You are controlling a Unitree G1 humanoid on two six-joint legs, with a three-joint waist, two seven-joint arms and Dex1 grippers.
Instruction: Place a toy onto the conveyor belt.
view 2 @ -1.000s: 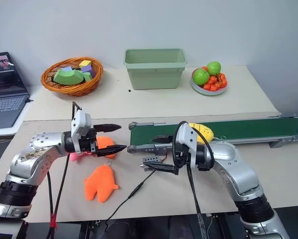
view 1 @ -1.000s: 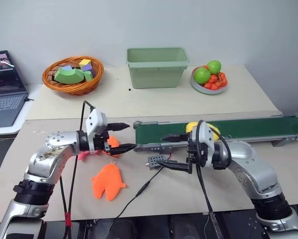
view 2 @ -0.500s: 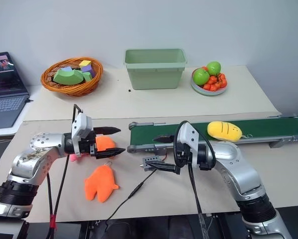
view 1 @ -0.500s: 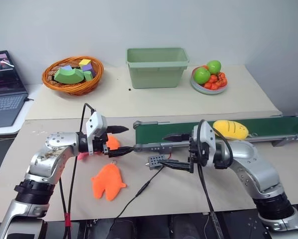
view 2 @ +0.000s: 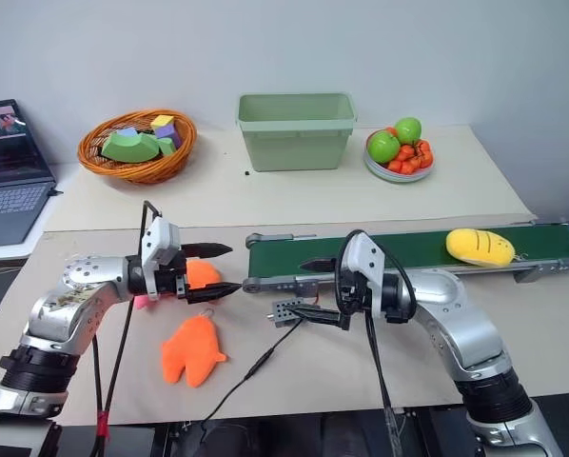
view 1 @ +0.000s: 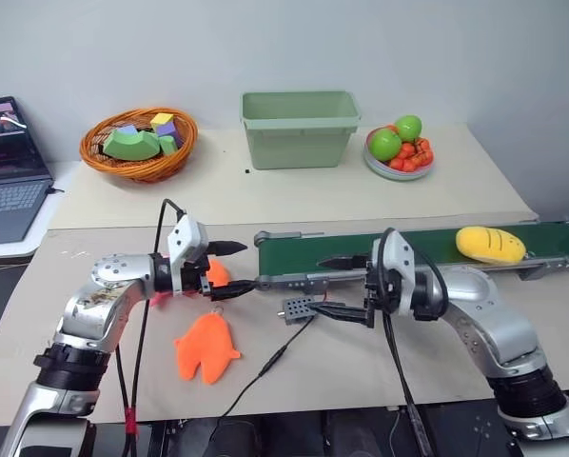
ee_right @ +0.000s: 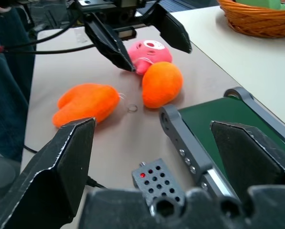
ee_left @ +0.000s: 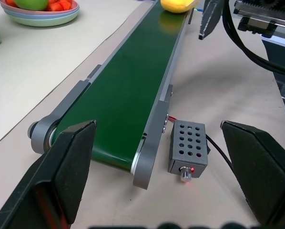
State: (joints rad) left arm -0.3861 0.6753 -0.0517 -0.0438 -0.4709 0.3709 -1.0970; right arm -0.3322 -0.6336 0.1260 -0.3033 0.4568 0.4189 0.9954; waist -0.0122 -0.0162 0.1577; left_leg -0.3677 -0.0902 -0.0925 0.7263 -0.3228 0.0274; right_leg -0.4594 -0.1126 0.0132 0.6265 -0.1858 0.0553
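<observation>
We list the tabletop [view 1: 294,200], beige and broad. On it lies the conveyor belt [view 1: 427,249], our landmark: a dark green strip in a grey frame. The green bin [view 1: 299,129] stands well behind the belt; the wicker basket [view 1: 140,143] sits behind it too, off toward its roller end. Both arms hover off the belt's near edge. The right tool [view 1: 342,287] stands wide open with nothing in it; the left tool [view 1: 235,267], by the roller end, is likewise wide open and holds nothing. The toy [view 1: 491,245], a yellow plush, rests on the belt toward its far end. The small grey box [view 1: 297,308] sits just beside the frame.
</observation>
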